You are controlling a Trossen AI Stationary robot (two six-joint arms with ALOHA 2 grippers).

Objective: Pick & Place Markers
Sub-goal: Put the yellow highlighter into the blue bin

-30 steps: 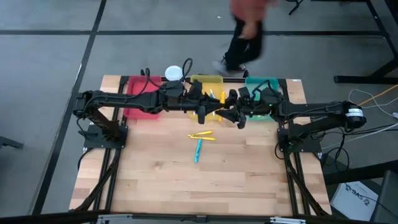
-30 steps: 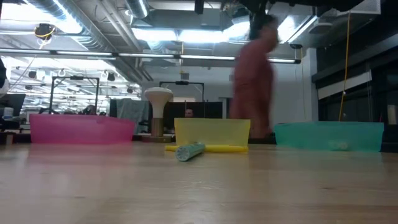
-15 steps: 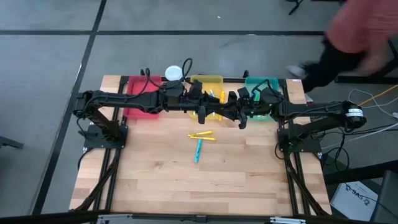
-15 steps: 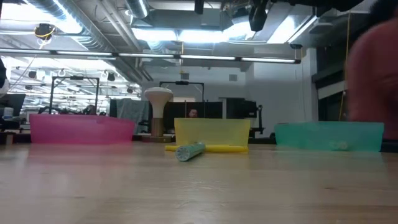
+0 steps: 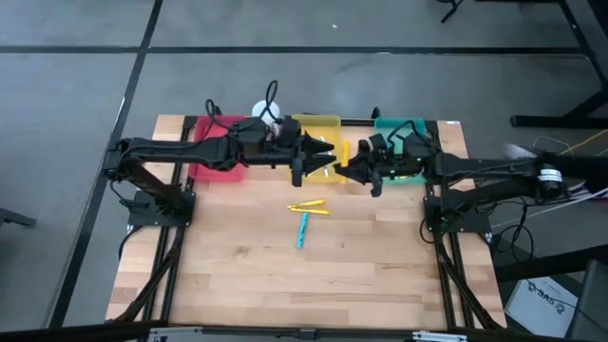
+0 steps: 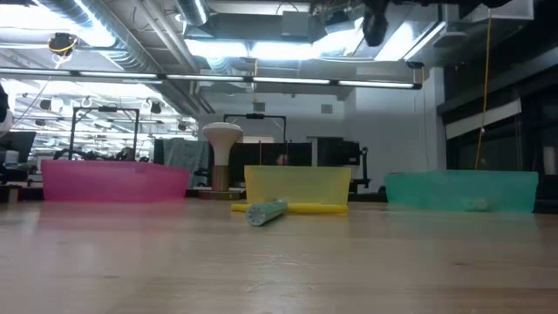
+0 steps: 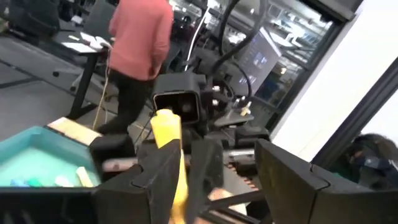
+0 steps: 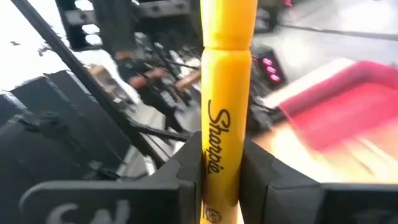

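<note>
Above the yellow tray (image 5: 316, 123), the right pincer (image 8: 221, 168) pinches a yellow marker (image 8: 225, 93) upright — the left pincer (image 7: 211, 168) beside it stands spread. Three more markers (image 5: 306, 217) lie mid-worktop (image 5: 285, 285).

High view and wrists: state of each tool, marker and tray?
Right tool: shut on held marker.
Left tool: open, held marker beside one finger.
Yellow markers: loose, lying on table.
Teal marker: loose, lying on table.
Teal tray: markers inside.
Yellow tray: markers inside.
</note>
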